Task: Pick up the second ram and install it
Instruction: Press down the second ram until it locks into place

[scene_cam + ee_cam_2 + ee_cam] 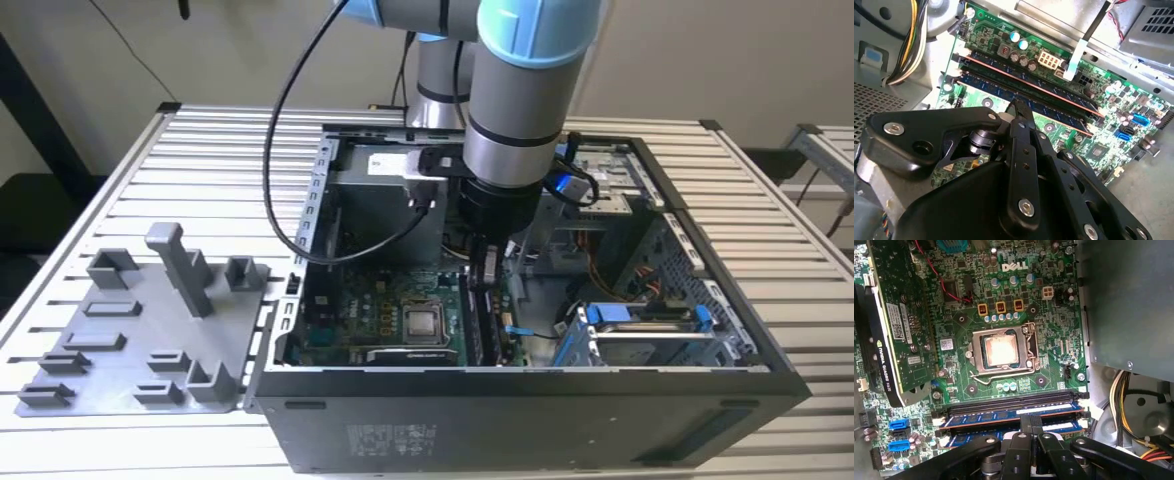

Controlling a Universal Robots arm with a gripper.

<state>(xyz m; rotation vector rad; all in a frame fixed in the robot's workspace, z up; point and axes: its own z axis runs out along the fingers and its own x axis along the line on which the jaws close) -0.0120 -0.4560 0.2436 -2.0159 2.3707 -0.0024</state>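
Starting at the exterior view's left, the grey plastic tray (134, 340) sits on the slatted table (120, 180), right beside the open computer case (534, 400), and I see no memory stick standing in its blocks. So the pickup looks done.

Moving across to the case, the arm reaches straight down inside it, with the gripper (487, 270) low over the motherboard (350, 322), just beside the processor socket (424, 322) on the side away from the tray.

In the first wrist view, the socket (999, 351) is the landmark. Next to it runs an empty black memory slot (1014, 401). Beyond that, bluish boards sit in the slots, and the gripper (1030, 426) presses down right on the line of the second ram (984, 416), near its middle. In the second wrist view the same fingers (1021, 117) meet the blue stick (1054, 97) edge-on, with another board lying alongside it.

The fingers are drawn together into a narrow point. They do not clamp the stick.

My read: the ram is in its slot and the job is in its last stage, seating. I can't make out the end latches well enough to call it locked.
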